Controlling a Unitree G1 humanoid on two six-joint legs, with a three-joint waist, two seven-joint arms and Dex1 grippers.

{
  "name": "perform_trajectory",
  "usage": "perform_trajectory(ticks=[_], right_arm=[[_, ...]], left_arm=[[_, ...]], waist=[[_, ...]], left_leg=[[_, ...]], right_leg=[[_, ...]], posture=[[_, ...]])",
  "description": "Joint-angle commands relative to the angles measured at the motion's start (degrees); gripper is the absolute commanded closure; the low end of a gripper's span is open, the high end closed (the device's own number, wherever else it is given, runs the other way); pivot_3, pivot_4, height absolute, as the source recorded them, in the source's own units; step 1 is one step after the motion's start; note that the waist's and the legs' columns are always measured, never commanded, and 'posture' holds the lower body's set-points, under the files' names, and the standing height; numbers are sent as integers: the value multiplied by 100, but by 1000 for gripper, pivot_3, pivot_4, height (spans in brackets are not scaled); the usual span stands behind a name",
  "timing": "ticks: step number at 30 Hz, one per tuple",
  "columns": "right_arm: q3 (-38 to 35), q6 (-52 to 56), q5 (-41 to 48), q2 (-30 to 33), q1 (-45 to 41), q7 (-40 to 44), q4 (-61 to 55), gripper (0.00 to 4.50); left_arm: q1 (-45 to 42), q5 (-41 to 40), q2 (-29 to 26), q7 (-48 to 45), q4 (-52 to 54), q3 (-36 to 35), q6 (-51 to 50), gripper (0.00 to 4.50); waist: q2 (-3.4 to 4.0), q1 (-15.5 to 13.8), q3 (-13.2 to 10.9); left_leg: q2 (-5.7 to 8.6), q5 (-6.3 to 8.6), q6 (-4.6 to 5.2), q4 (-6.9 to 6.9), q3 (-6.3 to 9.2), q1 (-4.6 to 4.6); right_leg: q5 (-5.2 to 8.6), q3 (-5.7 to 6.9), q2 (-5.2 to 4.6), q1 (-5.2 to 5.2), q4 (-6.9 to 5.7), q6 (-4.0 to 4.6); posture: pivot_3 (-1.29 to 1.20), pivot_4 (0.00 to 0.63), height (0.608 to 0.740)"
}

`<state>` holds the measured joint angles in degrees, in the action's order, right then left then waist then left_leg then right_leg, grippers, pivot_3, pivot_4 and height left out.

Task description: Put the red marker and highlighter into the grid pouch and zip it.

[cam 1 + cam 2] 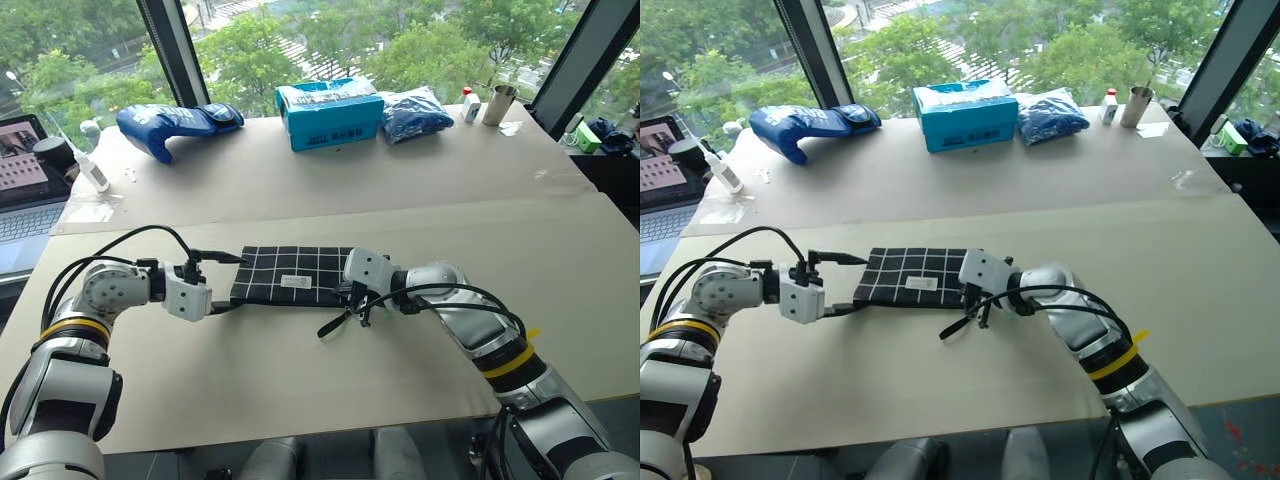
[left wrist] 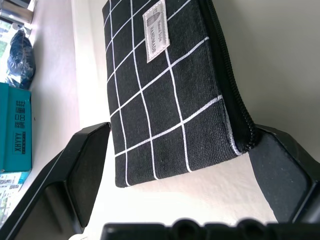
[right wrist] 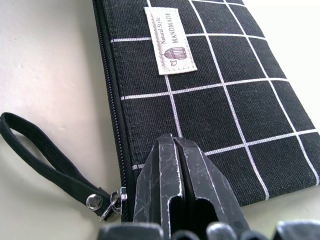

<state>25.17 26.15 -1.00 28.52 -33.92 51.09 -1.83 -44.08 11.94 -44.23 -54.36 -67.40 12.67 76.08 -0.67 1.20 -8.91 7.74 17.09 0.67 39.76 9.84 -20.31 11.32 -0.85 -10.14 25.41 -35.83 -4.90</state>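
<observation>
The grid pouch (image 1: pixel 290 275) lies flat in the middle of the table, black with white lines and a small white label (image 3: pixel 170 40). My left gripper (image 1: pixel 236 282) is open, one finger (image 2: pixel 82 170) on each side of the pouch's left end. Over the pouch's right end, my right gripper (image 3: pixel 173 142) is shut, its tips just above the fabric beside the zipper pull. The black pull strap (image 1: pixel 335 324) trails loose on the table toward the near edge. The zipper line (image 3: pixel 111 85) along the near edge looks closed. The red marker and the highlighter are out of view.
On the far table stand a teal box (image 1: pixel 329 113), a blue glove (image 1: pixel 175 125), a blue bag (image 1: pixel 415 113), a small bottle (image 1: pixel 470 105) and a metal cup (image 1: pixel 498 103). A laptop (image 1: pixel 25 180) and a white bottle (image 1: pixel 92 165) are at the far left.
</observation>
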Motion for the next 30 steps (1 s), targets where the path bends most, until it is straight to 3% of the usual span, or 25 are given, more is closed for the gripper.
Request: perform_trajectory(ticks=[1, 4, 14, 22, 26, 30], right_arm=[[-125, -5, 6, -6, -26, 29, -169, 4451], [-131, -21, 1, 5, -29, 37, -157, 4500], [-104, -7, -23, -20, -35, 25, -142, 4500], [-126, -7, -18, -23, -39, 12, -128, 4500], [-235, -60, 86, -113, -73, -27, -105, 4500], [-1002, 202, 648, -635, -305, -389, 170, 4500]], left_arm=[[-21, -56, 24, 11, -35, 59, -9, 0], [-1, -184, 108, -60, 20, 72, 45, 686], [109, -1008, 408, -698, 353, 244, 107, 4472], [254, -1501, 360, -1212, 473, 187, -174, 4472], [394, -2141, 371, -1708, 775, -139, -1311, 4472], [759, -2631, 283, -1979, 1462, -450, -2244, 4472]], waist=[[0, -1, 0], [0, -2, 0], [0, 4, 0], [0, 11, 0], [0, 25, 0], [0, 105, 0]], left_leg=[[0, 0, 0, 0, 0, 0], [1, 0, 0, 2, 0, 0], [3, 3, 5, 6, 0, -10], [4, 3, 6, 7, -1, -12], [4, 4, 7, 7, -1, -12], [3, 4, 7, 11, -1, -30]], right_leg=[[0, 0, 0, 0, 0, 0], [-1, 0, 0, 0, 0, -1], [-14, -2, -1, 2, 1, -13], [-17, -2, -1, 5, 2, -15], [-17, -2, 0, 7, 1, -15], [-20, -3, 0, 31, -7, -14]], posture=[[0, 150, 740], [0, 150, 740], [0, 150, 740], [0, 150, 740], [0, 150, 740], [0, 150, 740]])
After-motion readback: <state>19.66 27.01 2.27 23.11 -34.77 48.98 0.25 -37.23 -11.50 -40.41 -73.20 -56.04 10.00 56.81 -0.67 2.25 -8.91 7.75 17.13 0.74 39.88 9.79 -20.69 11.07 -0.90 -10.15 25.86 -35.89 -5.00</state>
